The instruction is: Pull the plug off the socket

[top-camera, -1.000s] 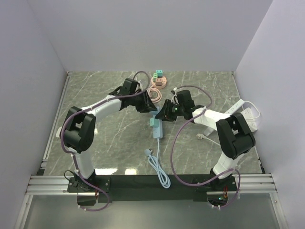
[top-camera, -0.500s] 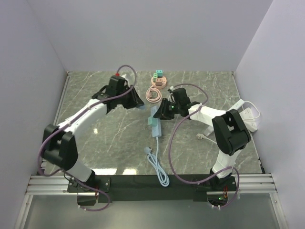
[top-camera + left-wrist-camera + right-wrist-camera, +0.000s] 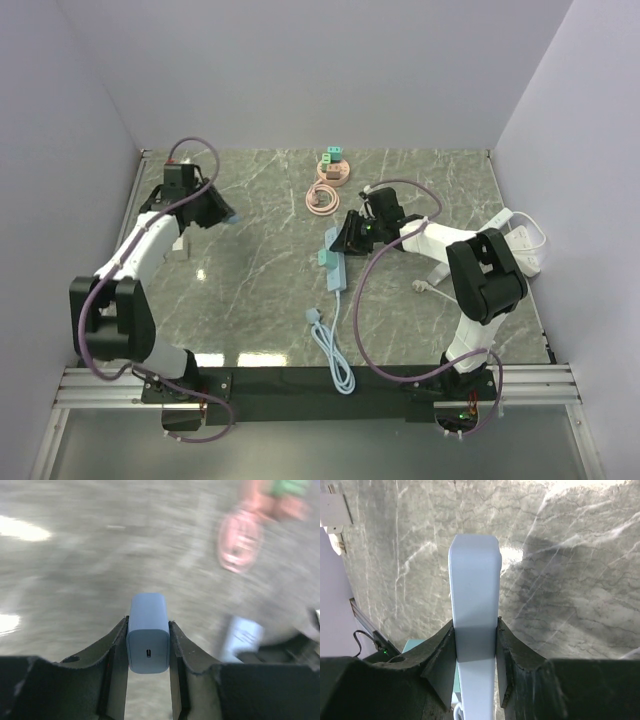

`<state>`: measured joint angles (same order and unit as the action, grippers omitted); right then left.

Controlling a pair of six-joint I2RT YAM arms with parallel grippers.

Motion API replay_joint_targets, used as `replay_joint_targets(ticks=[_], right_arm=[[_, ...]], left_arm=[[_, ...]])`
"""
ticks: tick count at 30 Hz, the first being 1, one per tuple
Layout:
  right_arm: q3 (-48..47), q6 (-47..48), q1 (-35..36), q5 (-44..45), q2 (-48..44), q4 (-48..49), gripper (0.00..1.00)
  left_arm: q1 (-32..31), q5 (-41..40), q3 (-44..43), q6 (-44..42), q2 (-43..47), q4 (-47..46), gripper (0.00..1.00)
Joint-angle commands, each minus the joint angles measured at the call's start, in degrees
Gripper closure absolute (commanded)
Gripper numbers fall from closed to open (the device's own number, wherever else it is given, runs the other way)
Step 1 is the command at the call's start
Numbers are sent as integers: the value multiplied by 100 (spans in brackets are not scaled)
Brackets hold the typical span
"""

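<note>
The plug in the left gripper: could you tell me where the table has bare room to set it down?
Bare marble for the plug lies between the left gripper and the blue power strip. Crowded around the pink coil and right gripper.

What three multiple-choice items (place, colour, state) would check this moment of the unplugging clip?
1. Where is the plug?
A) seated in its socket
B) between the left fingers
C) dropped, lying loose

2. What colour is the coiled cable at the far side?
A) pink
B) black
C) yellow

3. What are the right fingers doing?
A) hanging open
B) clamping the socket strip
C) holding the plug

Answers: 1 B, the left wrist view shows it pinched on both sides; 2 A, it shows pink in the top view; 3 B, both fingers press the strip's sides.
</note>
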<state>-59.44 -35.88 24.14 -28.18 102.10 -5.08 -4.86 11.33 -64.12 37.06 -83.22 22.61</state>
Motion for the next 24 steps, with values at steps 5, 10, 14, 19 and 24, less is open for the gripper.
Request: replay_joint_targets(ticks=[5,10,14,19,24], right_arm=[[178,134,47,-275,-296,16,100],[143,248,47,-266,-314,-142,100],[125,274,56,-249,-314,-186,100],[99,301,56,-258,-297,-247,100],[64,301,47,-266,-288,-265,100]], left_arm=[[863,-729,92,-357,-642,446,99],[1136,-693,215,-463,-906,401,94],[1478,-720,259,-454,-1187,420,82],[1620,-825,242,-463,-1302,481,38],[1682,-905,198,-436,-1153,525,23]])
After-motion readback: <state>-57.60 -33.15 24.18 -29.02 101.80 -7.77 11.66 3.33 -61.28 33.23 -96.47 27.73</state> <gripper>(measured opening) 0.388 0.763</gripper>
